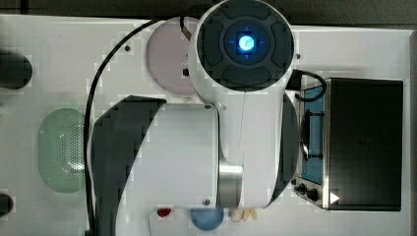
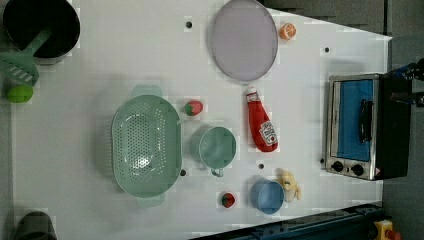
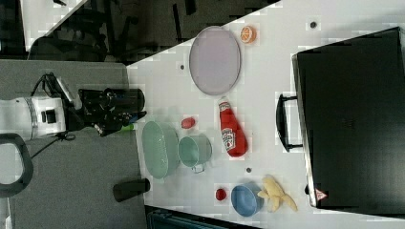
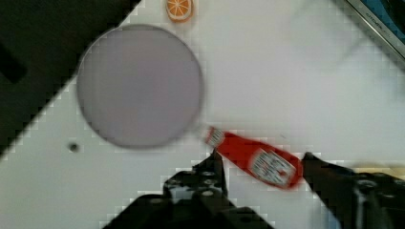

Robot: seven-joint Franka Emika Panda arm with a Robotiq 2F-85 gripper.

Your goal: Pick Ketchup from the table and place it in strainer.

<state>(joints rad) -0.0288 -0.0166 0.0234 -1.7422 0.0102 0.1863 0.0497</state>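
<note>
Left view, as you saw it: the ketchup bottle (image 2: 261, 125) lay flat on the table (image 2: 100, 50) beside the mint cup (image 2: 216, 147); the strainer (image 2: 146, 145) held nothing. Wrist view: your gripper (image 4: 261, 164) stood spread, above the bottle.

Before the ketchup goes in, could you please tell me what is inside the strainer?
In the left view the strainer holds nothing; its perforated bottom shows bare. In the top view the arm covers the mint cup beside it. The ketchup bottle lies on the table.
</note>
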